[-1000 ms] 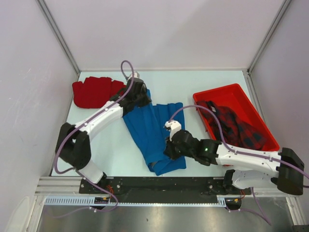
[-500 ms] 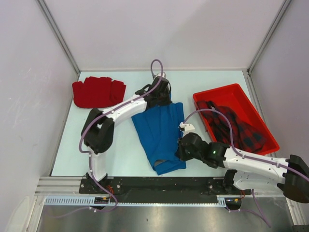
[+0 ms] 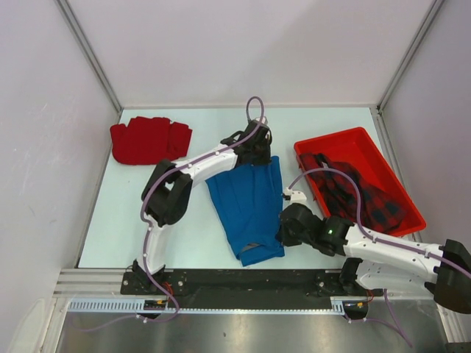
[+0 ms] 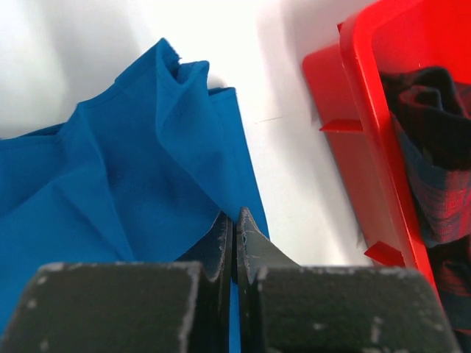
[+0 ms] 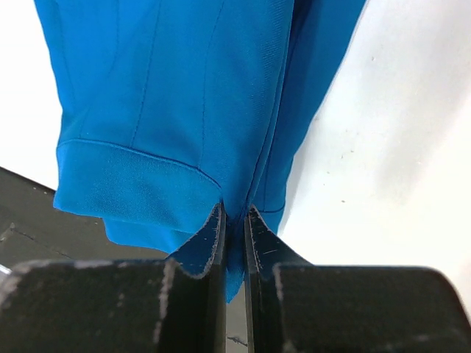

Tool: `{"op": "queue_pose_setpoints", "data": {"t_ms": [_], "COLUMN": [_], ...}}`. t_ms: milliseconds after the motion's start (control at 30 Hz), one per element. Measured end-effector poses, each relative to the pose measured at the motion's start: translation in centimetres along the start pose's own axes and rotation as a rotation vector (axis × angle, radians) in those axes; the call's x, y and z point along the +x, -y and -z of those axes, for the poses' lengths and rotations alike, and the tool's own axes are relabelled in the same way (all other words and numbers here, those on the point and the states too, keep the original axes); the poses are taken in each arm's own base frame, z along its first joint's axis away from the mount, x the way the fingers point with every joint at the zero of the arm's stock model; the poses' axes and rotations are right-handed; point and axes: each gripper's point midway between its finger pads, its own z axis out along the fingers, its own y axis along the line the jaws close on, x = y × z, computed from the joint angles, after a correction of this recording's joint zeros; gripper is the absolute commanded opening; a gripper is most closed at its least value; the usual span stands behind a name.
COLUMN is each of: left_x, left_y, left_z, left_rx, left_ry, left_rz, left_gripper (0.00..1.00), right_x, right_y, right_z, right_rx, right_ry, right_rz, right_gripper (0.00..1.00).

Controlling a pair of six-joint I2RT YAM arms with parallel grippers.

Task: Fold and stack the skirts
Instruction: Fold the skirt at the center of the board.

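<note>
The bright blue pleated skirt (image 3: 249,204) lies at mid-table, folded lengthwise. My left gripper (image 3: 259,151) is shut on its far edge (image 4: 147,176), close to the tray. My right gripper (image 3: 285,229) is shut on its near right edge by the waistband (image 5: 147,176). The red pleated skirt (image 3: 149,139) lies folded at the far left. The red-and-navy plaid skirt (image 3: 357,190) lies bunched in the red plastic tray (image 3: 315,146); it also shows in the left wrist view (image 4: 434,147).
The red tray's near wall (image 4: 346,132) stands just right of my left gripper. The black base rail (image 3: 243,279) runs along the table's front edge, under the skirt's near end (image 5: 29,220).
Both grippers have carried the blue skirt's edge to the right. The left gripper swung from near the red skirt to beside the tray. The skirt now lies narrower and straighter.
</note>
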Motion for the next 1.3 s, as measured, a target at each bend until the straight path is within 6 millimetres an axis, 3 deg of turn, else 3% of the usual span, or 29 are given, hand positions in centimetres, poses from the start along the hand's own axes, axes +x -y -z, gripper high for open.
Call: {"op": "queue_pose_setpoints", "data": {"t_ms": [100,167,267,300,333,367,433,467,567,667,700,833,933,1033,1133,1300], "left_x": [0.5,0.8,1.1,1.1,1.0,0.9,0.8,0.7,0.5,-0.4,-0.9,-3.4,-4.5,-4.9,-4.5,-3.1], "left_y": [0.4,0.6,1.3,1.4,1.5,1.6,1.7,1.9,2.5,3.4,3.7,4.6,3.8,1.9,-2.0,-10.4], "left_z": [-0.5,-0.8,-1.2,-1.4,-1.5,-1.5,-1.5,-1.5,-0.9,0.9,1.6,6.9,11.8,15.5,17.0,15.7], "left_rx": [0.016,0.019,0.036,0.039,0.042,0.044,0.05,0.059,0.087,0.117,0.127,0.151,0.142,0.125,0.067,-0.092], "left_ry": [-0.01,-0.014,-0.022,-0.021,-0.019,-0.016,-0.015,-0.01,-0.009,0.012,0.024,0.117,0.202,0.274,0.293,0.243], "left_rz": [-0.011,-0.017,-0.037,-0.044,-0.048,-0.053,-0.059,-0.06,-0.067,-0.075,-0.077,-0.093,-0.096,-0.083,-0.046,0.042], "left_gripper": [0.01,0.08,0.39,0.51,0.7,0.76,0.9,0.95,1.0,1.0,1.0,1.0,1.0,1.0,1.0,1.0], "right_x": [0.6,0.8,1.0,1.1,1.2,1.4,1.5,1.4,0.6,-0.4,-0.7,-2.3,-3.0,-2.7,-0.5,3.0], "right_y": [0.4,0.6,0.8,0.9,1.0,1.2,1.4,1.5,1.1,0.6,0.2,-3.5,-7.4,-11.9,-14.1,-13.5], "right_z": [-0.3,-0.4,-0.4,-0.4,-0.3,-0.1,0.3,0.5,1.4,2.3,2.7,3.7,3.5,1.7,-0.7,-4.0], "right_rx": [0.008,0.016,0.026,0.028,0.03,0.03,0.027,0.019,-0.023,-0.071,-0.096,-0.273,-0.429,-0.588,-0.66,-0.608], "right_ry": [-0.016,-0.026,-0.032,-0.036,-0.042,-0.049,-0.055,-0.053,-0.019,0.023,0.036,0.074,0.063,-0.001,-0.105,-0.242], "right_rz": [-0.011,-0.018,-0.024,-0.027,-0.029,-0.034,-0.033,-0.03,-0.029,-0.015,-0.009,0.039,0.071,0.103,0.116,0.104], "right_gripper": [0.03,0.05,0.28,0.45,0.51,0.6,0.64,0.7,0.76,0.99,1.0,1.0,1.0,1.0,1.0,1.0]}}
